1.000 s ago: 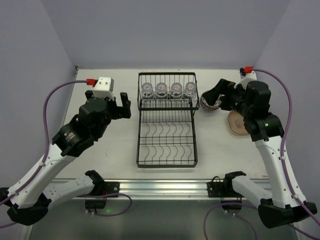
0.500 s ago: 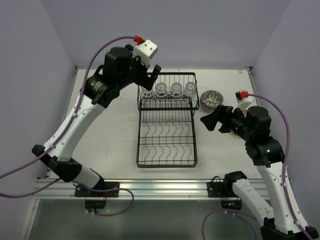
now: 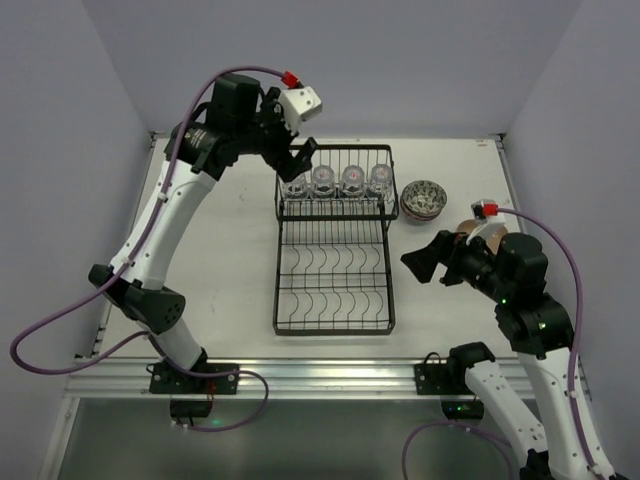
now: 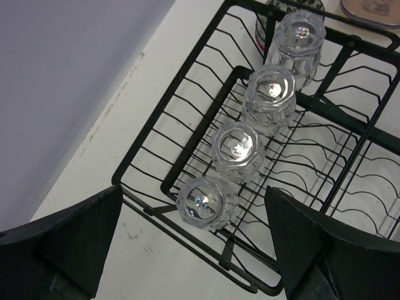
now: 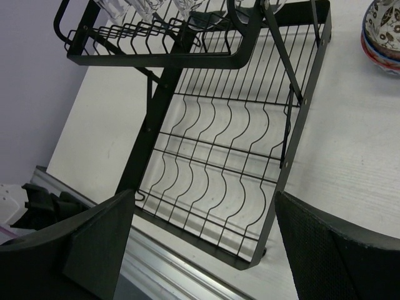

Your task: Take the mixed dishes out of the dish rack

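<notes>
Here's the rack, sitting mid-table with its long axis running from the near edge to the far one, the raised shelf at the far end and the lower tray pointing back toward the arm bases. Across that shelf, square to the long axis, stand the cups: one, two, three, four in a row, all upside down with bases up. The tray's curved dividers hold nothing. Just right of the rack's far end, on the table, sits a stack of bowls. From above it reads as one patterned round, and I cannot count it there. The left gripper hangs over the left end of the cup row, fingers spread wide, nothing between them. The right gripper is low on the right of the rack, aimed at it, fingers also wide and empty. Now the left wrist camera, looking straight down the cups: four faceted bases in a diagonal line, the nearest right between the fingers. The rack rim is below, and the edge of a plate shows in the top corner. The right wrist view gives the side the overhead cannot. It shows the rack from low down, with the shelf on struts above the tray. It also shows the bowls at the corner with two rims visible, blue pattern over a reddish one.
</notes>
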You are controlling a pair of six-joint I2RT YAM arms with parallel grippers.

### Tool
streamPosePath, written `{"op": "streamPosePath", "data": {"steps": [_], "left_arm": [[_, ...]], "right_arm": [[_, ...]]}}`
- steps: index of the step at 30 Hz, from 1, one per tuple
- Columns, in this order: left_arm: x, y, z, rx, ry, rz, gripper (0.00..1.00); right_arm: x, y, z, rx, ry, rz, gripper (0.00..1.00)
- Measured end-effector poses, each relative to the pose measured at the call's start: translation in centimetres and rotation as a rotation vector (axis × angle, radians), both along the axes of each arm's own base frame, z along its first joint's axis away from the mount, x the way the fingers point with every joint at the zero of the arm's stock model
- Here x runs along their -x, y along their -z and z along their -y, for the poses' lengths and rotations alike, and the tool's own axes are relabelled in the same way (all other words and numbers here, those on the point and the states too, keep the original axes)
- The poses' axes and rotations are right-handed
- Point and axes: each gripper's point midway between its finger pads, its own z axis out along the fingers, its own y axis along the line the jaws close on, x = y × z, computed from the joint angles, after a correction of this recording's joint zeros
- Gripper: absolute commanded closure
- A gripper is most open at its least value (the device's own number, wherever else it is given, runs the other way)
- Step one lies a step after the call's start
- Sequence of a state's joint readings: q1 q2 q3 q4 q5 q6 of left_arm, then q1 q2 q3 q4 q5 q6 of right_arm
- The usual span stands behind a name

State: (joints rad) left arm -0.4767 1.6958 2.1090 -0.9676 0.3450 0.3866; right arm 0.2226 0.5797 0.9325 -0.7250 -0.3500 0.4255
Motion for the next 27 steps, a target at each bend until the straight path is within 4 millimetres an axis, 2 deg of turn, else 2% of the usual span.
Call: {"op": "streamPosePath", "data": {"steps": [9,15,19,26,27], "left_arm": [[-0.4,5.7,-0.8,-0.097,-0.026,-0.108,0.0],[-1.5,7.3,-1.2,-0.134,-0.056,-0.129,0.0],[-1.9,8.2,-1.3,-0.154,-0.07,-0.142,0.04],[-2.1,8.7,-1.4,-0.166,-0.076,-0.148,0.06],[-2.1,8.8,-1.3,-0.166,-0.074,-0.149,0.09]], "right_arm": [[0.5,0.0,-0.6,-0.014,-0.038,-0.011,0.06],[0.7,0.0,-0.8,-0.02,-0.056,-0.015,0.06],[0.7,0.0,-0.8,-0.021,-0.059,-0.016,0.06],[0.8,0.1,-0.9,-0.022,-0.064,-0.017,0.06],[0.8,0.1,-0.9,-0.021,-0.065,-0.018,0.06]]}}
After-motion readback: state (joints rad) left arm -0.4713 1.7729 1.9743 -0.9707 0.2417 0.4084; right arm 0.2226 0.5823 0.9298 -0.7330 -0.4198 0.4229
